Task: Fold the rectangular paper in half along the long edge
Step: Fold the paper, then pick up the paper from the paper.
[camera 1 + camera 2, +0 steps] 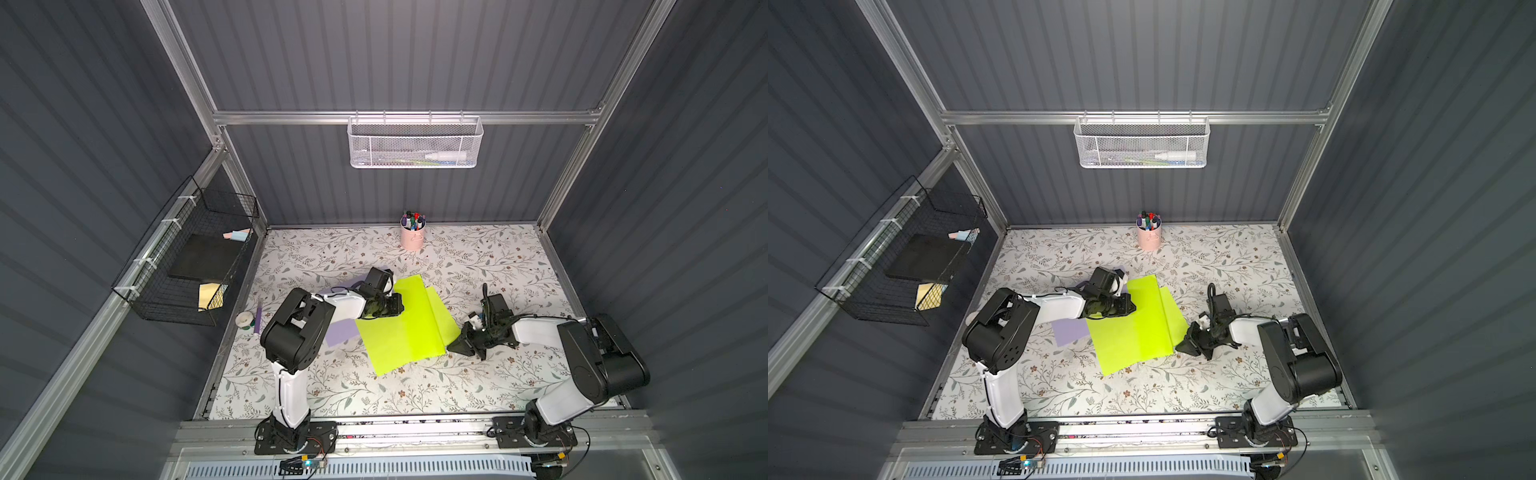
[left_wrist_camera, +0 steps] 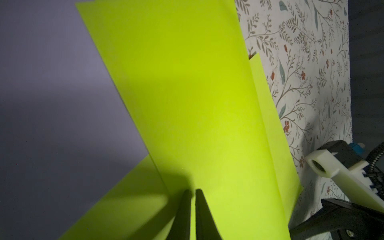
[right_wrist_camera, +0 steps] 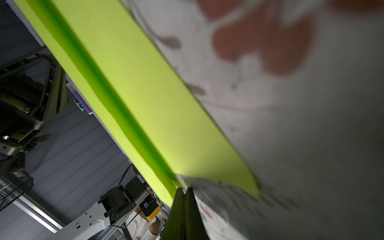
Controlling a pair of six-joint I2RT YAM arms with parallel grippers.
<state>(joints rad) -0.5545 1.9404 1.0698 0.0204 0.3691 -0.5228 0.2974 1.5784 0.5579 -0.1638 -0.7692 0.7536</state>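
Status: mid-fold, no crease yet. The yellow-green paper (image 1: 399, 332) sits about mid-table (image 1: 478, 257), between the two arms, and its left part overlaps a purple sheet (image 1: 338, 332). It's doubled over itself. The top flap is raised off the under layer and skew to it, and a strip of under layer shows bare along the side facing the right arm.

left gripper (image 2: 192, 190): fingers almost together with only a hairline slit, nipped on the flap's far-left edge. In the right wrist view the flap rises toward it, so I read that as a real hold.

right gripper (image 3: 185, 189): fingers fully together, tip down at table level at the paper's near-right corner, where flap meets strip. Can't tell whether it nips the sheet or only pins it.

Read: the step in hand is laying the flap over and lining up the edges. No sharp fold line is visible, so I can't say where the crease will land.

Next move, as I judge it:
- Left carries the flap toward the right arm until the bare strip is covered and the corners meet, twisting a little to kill the skew.
- Right holds the under layer down so it doesn't slide.
- Then lower the flap, let go and press along the bend.

Risk: the thin sheet slips on the purple one, or bows instead of creasing.
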